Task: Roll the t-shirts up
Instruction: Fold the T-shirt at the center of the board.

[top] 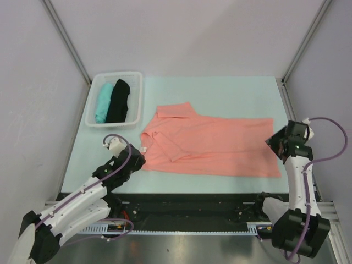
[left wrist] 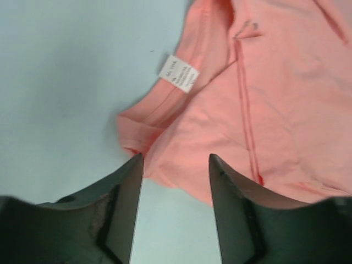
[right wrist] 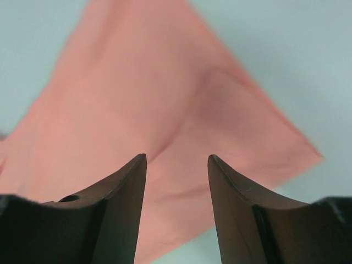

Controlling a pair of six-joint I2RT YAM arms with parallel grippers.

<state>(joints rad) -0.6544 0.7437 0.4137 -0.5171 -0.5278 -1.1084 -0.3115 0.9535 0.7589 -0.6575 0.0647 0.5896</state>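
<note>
Left gripper (top: 136, 159) sits at collar end, right gripper (top: 274, 144) at hem, both with jaws apart (nothing held), salmon-pink t-shirt (top: 220, 146) lying lengthwise between them.

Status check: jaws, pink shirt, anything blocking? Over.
Jaws open, empty: left gripper, right gripper, at opposite ends of pink shirt. Shirt flat on table, unrolled. Basket holds teal shirt, black shirt, apart; nothing blocking.

Print on the neck label (left wrist: 179, 73) is too small to read. The salmon-pink t-shirt (right wrist: 137, 110) blurs, cropped at top.
</note>
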